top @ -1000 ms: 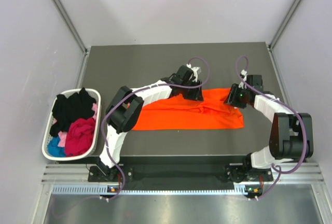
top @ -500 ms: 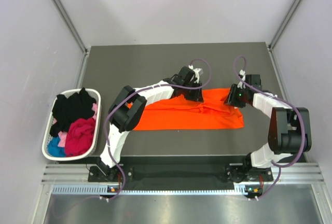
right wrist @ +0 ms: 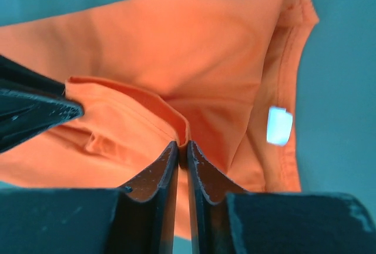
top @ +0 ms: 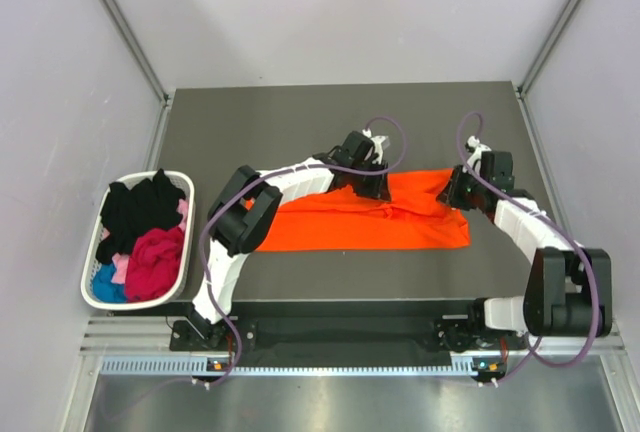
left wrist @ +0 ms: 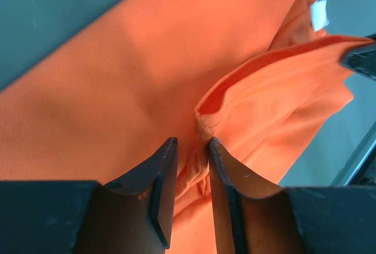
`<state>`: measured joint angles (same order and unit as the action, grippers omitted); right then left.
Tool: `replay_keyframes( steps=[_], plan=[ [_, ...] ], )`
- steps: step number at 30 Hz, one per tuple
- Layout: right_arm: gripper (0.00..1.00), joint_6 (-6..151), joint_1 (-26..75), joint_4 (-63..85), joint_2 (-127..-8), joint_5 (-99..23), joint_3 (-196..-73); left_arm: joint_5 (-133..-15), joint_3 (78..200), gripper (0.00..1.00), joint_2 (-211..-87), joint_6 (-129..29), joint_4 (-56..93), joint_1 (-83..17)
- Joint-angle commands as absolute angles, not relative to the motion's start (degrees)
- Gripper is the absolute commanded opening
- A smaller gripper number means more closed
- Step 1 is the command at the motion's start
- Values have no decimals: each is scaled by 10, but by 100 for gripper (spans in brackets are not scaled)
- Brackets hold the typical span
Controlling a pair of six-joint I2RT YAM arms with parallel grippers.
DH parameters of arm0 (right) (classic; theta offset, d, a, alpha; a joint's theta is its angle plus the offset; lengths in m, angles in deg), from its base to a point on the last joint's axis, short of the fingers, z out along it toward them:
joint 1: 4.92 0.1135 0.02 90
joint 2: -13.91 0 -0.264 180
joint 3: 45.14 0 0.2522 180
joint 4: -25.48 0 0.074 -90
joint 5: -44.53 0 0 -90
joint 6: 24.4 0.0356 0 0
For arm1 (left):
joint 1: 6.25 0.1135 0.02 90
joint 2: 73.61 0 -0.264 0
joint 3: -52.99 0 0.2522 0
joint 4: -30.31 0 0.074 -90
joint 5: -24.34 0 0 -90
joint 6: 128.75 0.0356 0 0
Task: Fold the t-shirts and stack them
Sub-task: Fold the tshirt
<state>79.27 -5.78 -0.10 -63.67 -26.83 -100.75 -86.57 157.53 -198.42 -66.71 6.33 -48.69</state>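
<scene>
1. At the left, beside the worktop (top: 300, 122), a white basket (top: 140, 305) is seen heaped with loose clothes: a black garment (top: 135, 214), a magenta garment (top: 158, 257) and a blue garment (top: 105, 282). None of these is folded, so all are judged to be left to do.
2. The orange t-shirt (top: 340, 227) is laid across the middle of the worktop as a long band. Its left part lies flat and its right part is rumpled. The folding is judged to be barely begun, and no finished stack is to be seen.
3. The left gripper (left wrist: 191, 148) is set in from the shirt's far edge, near its middle. Its jaws are drawn close, with a raised fold of orange cloth pinched between them.
4. The right gripper (right wrist: 182, 148) is placed at the shirt's right end. Its jaws are all but closed upon a thin ridge of the same cloth, near the white neck label (right wrist: 278, 126).
5. Both grippers are set near each other on one garment, so crowding is judged the main hindrance. The bunched cloth between them must be smoothed first.
</scene>
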Motion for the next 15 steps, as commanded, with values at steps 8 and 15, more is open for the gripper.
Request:
replay_keyframes(
  steps=[8,15],
  plan=[
    [24,808,-34,-11,-546,-224,-953,-893,1497,34,-1887,-663,114,-490],
    [29,812,-33,-28,-512,-201,-930,-902,1457,35,-1850,-662,127,-491]
  ],
)
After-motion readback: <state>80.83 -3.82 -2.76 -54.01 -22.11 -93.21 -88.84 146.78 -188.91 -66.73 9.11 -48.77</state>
